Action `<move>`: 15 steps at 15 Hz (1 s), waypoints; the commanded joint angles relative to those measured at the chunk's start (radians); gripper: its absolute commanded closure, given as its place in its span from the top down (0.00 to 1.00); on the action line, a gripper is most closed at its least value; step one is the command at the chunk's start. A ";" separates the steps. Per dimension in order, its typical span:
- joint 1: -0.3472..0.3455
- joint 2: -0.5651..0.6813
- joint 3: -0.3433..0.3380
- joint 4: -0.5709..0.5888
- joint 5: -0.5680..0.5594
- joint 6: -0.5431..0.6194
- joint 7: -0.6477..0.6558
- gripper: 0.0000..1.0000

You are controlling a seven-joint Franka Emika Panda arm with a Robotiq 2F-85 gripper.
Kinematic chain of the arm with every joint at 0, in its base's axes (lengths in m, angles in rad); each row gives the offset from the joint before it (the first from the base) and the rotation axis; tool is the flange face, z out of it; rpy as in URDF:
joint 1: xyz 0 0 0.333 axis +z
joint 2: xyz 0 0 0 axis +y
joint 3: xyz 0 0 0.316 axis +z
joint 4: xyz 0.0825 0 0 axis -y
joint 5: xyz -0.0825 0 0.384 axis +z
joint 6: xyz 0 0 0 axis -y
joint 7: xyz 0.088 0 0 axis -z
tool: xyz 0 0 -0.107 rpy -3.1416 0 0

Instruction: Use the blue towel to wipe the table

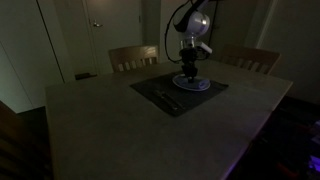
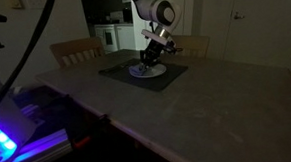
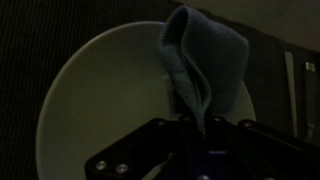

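Pincer (image 3: 200, 125) squeezed tight on blue towel (image 3: 205, 55). Towel bunched up, over right part of white plate (image 3: 95, 95). Towel touches plate. In an exterior view arm (image 1: 190, 40) comes down at a slant onto plate. Plate sits on dark mat (image 1: 160, 97). Mat lies close to far edge of table (image 1: 110, 135), by two chairs (image 1: 133, 57). Big stretch of bare tabletop from mat out to near edge and near corners.
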 commanded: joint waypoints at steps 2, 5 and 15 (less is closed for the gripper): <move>0.021 0.070 -0.053 0.068 -0.041 -0.064 0.103 0.02; 0.032 0.070 -0.079 0.067 -0.052 -0.028 0.186 0.02; 0.098 0.053 -0.136 0.051 -0.133 0.135 0.416 0.02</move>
